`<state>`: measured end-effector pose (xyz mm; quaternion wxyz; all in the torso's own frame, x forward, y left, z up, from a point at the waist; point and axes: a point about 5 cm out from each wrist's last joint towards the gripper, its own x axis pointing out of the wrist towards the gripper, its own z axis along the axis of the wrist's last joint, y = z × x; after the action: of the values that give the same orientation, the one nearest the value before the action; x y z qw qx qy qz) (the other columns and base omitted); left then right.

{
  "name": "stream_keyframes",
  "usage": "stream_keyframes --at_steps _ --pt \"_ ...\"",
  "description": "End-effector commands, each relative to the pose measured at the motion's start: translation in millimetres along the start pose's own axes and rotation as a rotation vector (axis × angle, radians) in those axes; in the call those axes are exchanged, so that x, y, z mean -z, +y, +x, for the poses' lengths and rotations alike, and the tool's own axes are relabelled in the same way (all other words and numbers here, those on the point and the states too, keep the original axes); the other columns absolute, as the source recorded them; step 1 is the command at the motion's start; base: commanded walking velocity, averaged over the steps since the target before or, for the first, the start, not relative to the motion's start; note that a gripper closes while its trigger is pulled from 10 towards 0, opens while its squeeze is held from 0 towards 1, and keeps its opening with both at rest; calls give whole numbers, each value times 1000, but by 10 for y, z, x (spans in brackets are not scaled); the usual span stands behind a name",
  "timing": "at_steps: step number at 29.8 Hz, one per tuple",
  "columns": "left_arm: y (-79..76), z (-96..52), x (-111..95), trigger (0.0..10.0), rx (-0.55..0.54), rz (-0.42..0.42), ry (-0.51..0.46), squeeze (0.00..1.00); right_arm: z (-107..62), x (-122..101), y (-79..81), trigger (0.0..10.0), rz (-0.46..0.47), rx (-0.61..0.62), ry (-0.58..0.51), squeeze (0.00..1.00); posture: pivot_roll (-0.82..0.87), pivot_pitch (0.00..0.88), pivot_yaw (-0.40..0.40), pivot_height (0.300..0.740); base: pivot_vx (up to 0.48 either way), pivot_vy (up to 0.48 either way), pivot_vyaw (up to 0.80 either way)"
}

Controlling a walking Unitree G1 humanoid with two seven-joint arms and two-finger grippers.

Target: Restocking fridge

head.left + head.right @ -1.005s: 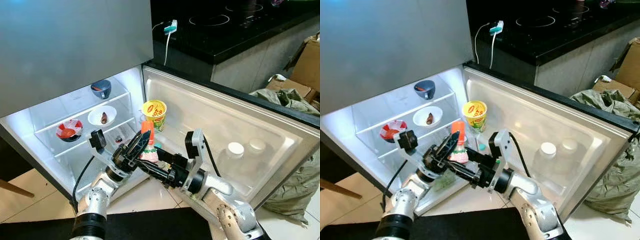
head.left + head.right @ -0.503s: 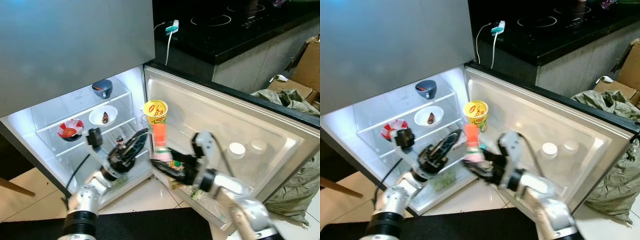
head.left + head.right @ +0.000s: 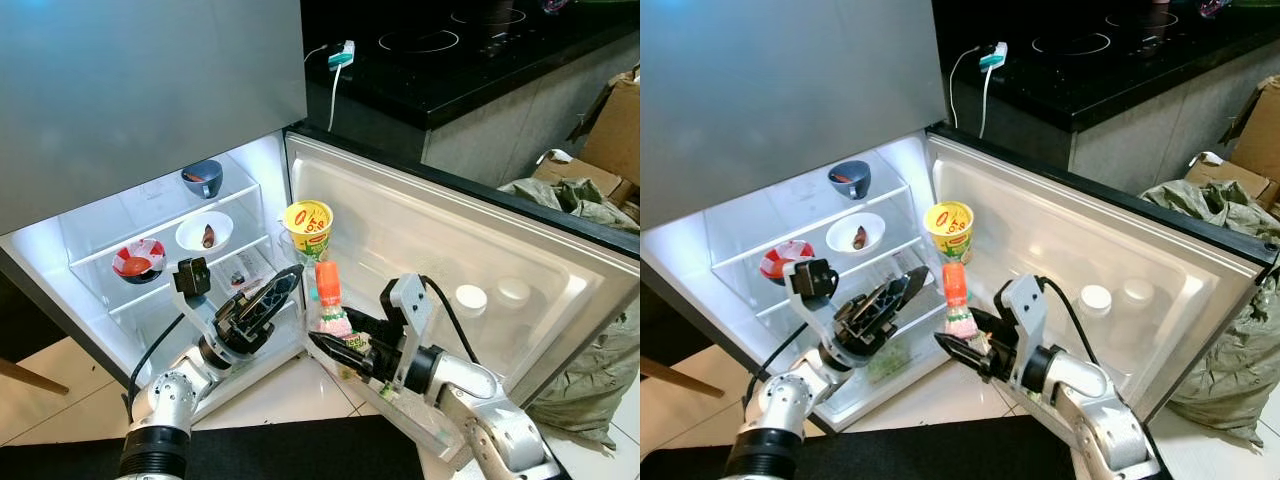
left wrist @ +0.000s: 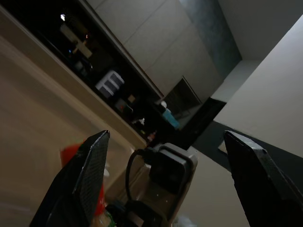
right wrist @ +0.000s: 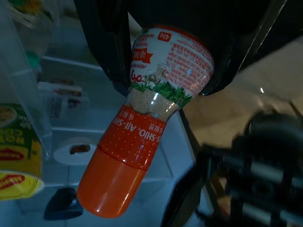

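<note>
White fridge door (image 3: 480,250) beside black cooktop (image 3: 470,40)

Both head views look down into the open fridge (image 3: 150,230); the right wrist view sits close to its bottle (image 5: 147,118).

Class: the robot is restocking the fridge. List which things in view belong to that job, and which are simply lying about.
Belonging to the job:
- seasoning bottle, held by the right gripper
- open fridge door
- left gripper, open beside the bottle

Just lying about:
- charger on the counter
- cardboard box
- green sack
</note>
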<state>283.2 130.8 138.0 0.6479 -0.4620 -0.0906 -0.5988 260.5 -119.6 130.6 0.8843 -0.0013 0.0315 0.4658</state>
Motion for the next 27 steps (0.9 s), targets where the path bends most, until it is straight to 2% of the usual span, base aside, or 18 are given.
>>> stream_keyframes --at_steps 1,2,4,7,8,10,11,13,15,16,17,18,19,21,22,25,26,27 --pt "-17 -65 -96 10000 -5 7 21 0 -34 -34 20 980 -46 -22 -5 0 -207 81 92 740 0 0 0" --pt "-25 -92 -151 10000 -8 10 54 0 -81 -43 5 980 -72 -30 12 0 -207 83 93 740 0 0 0" --pt "-25 -92 -151 10000 -8 10 54 0 -81 -43 5 980 -72 -30 12 0 -207 83 93 740 0 0 0" --pt "-66 -172 -389 10000 -18 33 158 0 -236 -75 -13 1098 -125 -79 57 0 -206 83 95 740 0 0 0" --pt "-66 -172 -389 10000 -18 33 158 0 -236 -75 -13 1098 -125 -79 57 0 -206 83 95 740 0 0 0" --pt "-102 -242 -536 10000 -23 65 302 0 -327 -116 38 1333 -141 -162 90 0 -207 82 100 740 0 0 0" --pt "-102 -242 -536 10000 -23 65 302 0 -327 -116 38 1333 -141 -162 90 0 -207 82 100 740 0 0 0" --pt "-127 -286 -640 10000 -34 91 446 0 -370 -135 100 1098 -154 -239 127 0 -207 82 101 740 0 0 0" --pt "-166 -257 -758 10000 -43 132 566 0 -372 -140 164 941 -177 -307 163 0 -206 82 99 740 0 0 0" --pt "-166 -257 -758 10000 -43 132 566 0 -372 -140 164 941 -177 -307 163 0 -206 82 99 740 0 0 0" --pt "-193 -219 -821 10000 -43 146 616 0 -366 -144 202 863 -181 -346 176 0 -200 80 98 740 0 0 0" --pt "-235 -155 -893 10000 -38 165 686 0 -354 -149 242 0 -188 -389 190 0 -197 79 96 740 0 0 0" --pt "-263 -114 -933 10000 -34 174 730 0 -346 -152 265 0 -191 -415 198 0 -196 79 96 740 0 0 0" --pt "-311 -31 -970 10000 -23 189 848 0 -321 -148 305 39 -210 -468 225 0 -190 81 99 740 0 0 0" --pt "-311 -31 -970 10000 -23 189 848 0 -321 -148 305 39 -210 -468 225 0 -190 81 99 740 0 0 0" --pt "-310 3 -920 10000 -17 176 955 0 -279 -106 320 275 -247 -501 267 0 -189 80 102 740 0 0 0" --pt "-296 -8 -875 10000 -16 166 988 0 -260 -86 315 1216 -259 -502 280 0 -189 80 102 740 0 0 0" --pt "-296 -8 -875 10000 -16 166 988 0 -260 -86 315 1216 -259 -502 280 0 -189 80 102 740 0 0 0"
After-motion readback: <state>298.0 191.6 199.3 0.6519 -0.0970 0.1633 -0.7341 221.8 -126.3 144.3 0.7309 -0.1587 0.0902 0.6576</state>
